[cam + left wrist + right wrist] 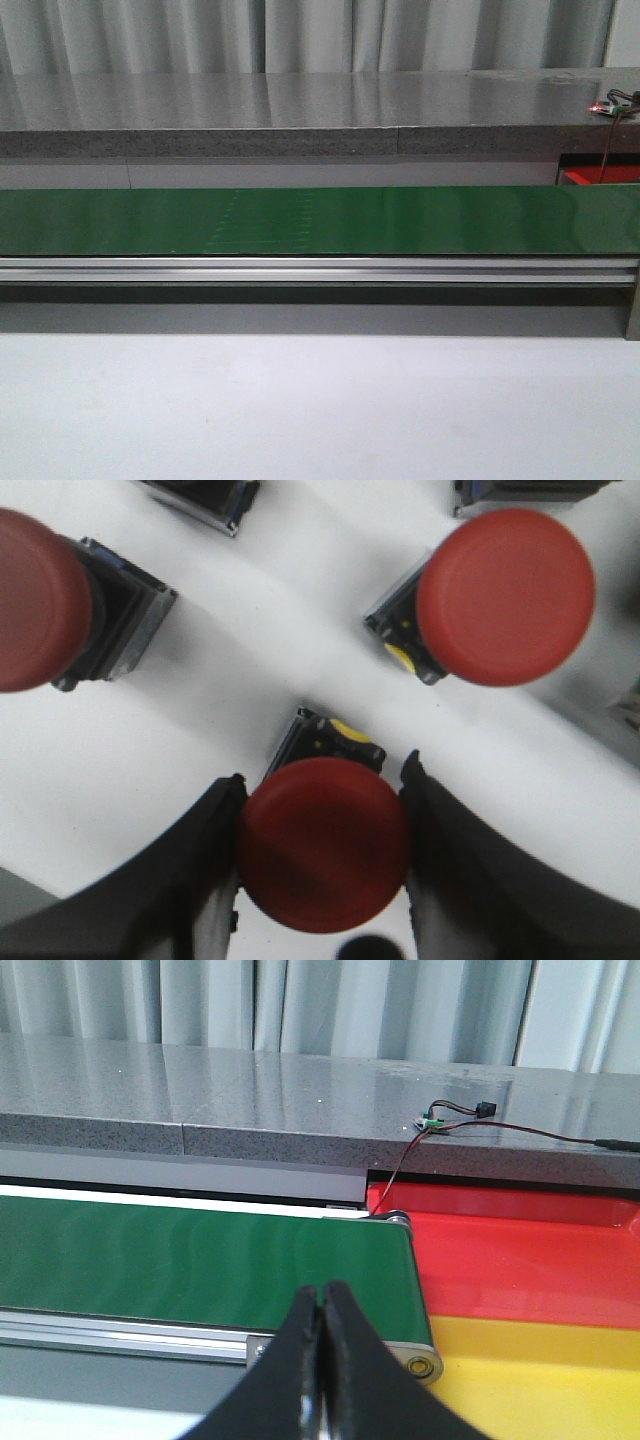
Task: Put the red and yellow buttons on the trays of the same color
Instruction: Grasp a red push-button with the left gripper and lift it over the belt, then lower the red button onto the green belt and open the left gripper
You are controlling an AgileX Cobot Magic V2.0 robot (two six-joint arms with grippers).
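In the front view, a green conveyor belt (320,220) ran across the scene on an aluminium rail, with a grey stone counter (300,110) behind it and a sliver of the red tray (598,176) at the belt's far right end. Neither arm showed there.

In the left wrist view, the left gripper (322,845) was clenched on a red button (323,842): its round cap sat squarely between the two black fingers (180,880), both touching its sides. The button stood on a white surface (250,660). A second red button (505,595) and a third red button (35,600) stood apart from it.

In the right wrist view, the right gripper (320,1305) had its jaws pressed together, empty, in front of the belt's end. Beside that end lay the red tray (520,1260) and, nearer, the yellow tray (540,1370). A small wired board (432,1120) rested on the counter.
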